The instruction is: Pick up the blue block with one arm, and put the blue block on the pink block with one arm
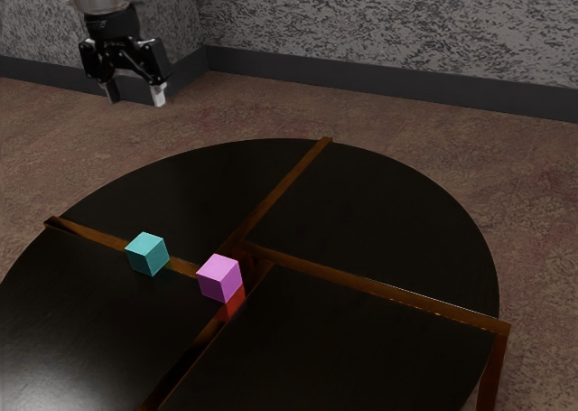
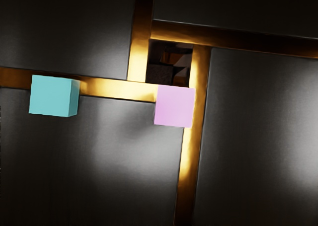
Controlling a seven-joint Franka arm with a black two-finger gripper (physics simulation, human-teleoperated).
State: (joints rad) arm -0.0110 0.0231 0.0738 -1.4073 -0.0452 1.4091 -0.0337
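**Claw high and empty, blue block waiting beside the pink one**

The claw [image 1: 136, 98] hangs well above the pink block [image 1: 219, 277] and far off toward the exterior view's upper left. Its two black fingers are spread, with nothing between them. The blue block [image 1: 146, 253] sits near the pink block on the exterior view's left, apart from it and not touching. Both rest along the same wooden strip [image 1: 280, 187] of the bench [image 1: 361, 221], and the pink block lies at the spot where the strips cross.

The step in hand appears to be the approach, since nothing is grasped yet. To do it well, the claw should probably travel over the blue block [image 2: 53, 95], line its fingers up with two opposite flat faces, and descend straight. The fingers want to stay wide enough to clear the top edges, and the one nearer the pink block [image 2: 174, 107] should drop into the gap without nudging it. A centred pinch would likely keep the block level for stacking later.

Both blocks are small, matte, sharp-edged cubes, one turquoise-blue and one pale pink-violet. The bench top is round, dark and faintly glossy, divided into quarters by warm brown strips that catch the light. Because the blue block sits partly on a strip, it may be slightly raised on that side, though I cannot tell this for certain
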